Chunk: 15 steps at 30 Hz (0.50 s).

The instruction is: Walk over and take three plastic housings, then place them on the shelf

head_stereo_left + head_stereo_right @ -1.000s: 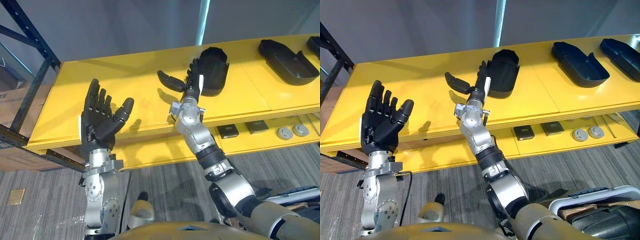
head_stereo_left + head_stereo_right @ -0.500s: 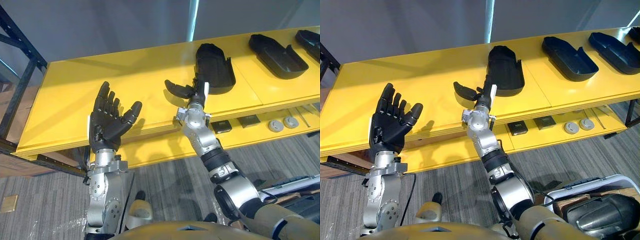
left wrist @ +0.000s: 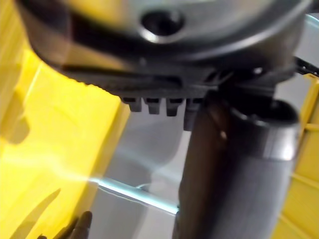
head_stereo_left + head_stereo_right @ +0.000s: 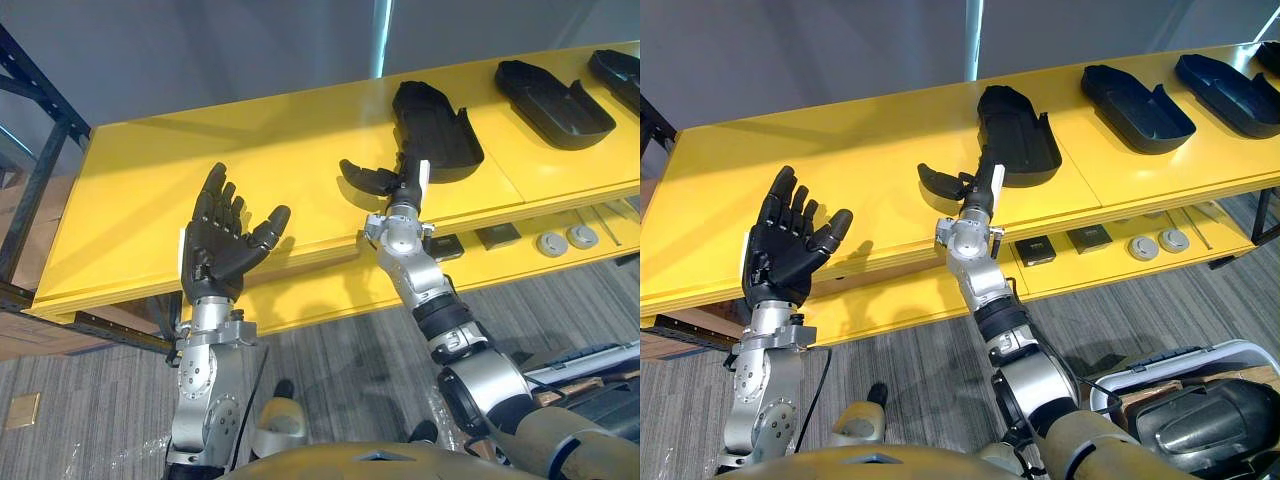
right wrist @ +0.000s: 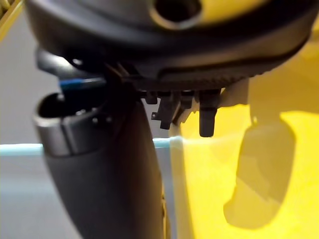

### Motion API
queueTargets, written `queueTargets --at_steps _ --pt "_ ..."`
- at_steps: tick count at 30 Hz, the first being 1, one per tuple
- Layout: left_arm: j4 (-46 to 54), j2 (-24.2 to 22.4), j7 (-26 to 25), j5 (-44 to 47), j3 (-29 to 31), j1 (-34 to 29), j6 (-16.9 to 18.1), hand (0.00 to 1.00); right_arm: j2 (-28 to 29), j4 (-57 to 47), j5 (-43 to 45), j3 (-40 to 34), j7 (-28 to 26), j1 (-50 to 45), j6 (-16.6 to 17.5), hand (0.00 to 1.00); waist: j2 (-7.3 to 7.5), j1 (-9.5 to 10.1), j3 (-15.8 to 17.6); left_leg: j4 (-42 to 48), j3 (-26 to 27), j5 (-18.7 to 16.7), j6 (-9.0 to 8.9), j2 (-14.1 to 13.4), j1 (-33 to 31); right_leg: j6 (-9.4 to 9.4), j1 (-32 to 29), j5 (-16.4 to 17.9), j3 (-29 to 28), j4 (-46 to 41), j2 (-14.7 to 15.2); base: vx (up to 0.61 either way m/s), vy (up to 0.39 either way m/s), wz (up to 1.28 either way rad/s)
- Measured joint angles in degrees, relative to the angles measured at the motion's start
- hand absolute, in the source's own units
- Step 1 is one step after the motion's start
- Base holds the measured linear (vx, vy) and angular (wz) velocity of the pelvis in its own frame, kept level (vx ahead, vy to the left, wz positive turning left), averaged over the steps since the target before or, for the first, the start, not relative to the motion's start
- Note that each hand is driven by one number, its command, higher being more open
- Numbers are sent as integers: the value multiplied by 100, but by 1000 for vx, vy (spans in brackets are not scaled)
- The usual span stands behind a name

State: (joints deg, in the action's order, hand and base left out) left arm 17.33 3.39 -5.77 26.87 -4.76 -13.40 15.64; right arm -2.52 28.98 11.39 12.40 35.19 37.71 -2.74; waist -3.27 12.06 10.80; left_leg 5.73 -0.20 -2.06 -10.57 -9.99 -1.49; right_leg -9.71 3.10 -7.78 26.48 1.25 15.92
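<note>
Since 1 s ago the right hand [image 4: 398,186] has drawn back along the nearest housing [image 4: 440,130] to its near end. Its fingers are straight, its thumb is spread, and it holds nothing. Whether it touches the housing is unclear. Left hand [image 4: 215,250] is raised open and empty. At least 4 housings lie on the shelf [image 4: 150,200]. Each looks like a light, stiff, smooth shell, so pinching a side wall should give the best hold.

No legible text, labels or numbers on the yellow shelf boards [image 4: 150,190] or the black plastic housings [image 4: 440,130].
</note>
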Motion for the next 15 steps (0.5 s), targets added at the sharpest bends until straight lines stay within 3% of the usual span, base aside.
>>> queueTargets --at_steps 15 --pt "-40 2 62 -1 -5 -12 -204 100 -88 0 -195 -62 -115 -30 -39 100 -1 -132 0 1 -2 0 0 7 15 -5 20 -6 -11 6 0 0 0 0"
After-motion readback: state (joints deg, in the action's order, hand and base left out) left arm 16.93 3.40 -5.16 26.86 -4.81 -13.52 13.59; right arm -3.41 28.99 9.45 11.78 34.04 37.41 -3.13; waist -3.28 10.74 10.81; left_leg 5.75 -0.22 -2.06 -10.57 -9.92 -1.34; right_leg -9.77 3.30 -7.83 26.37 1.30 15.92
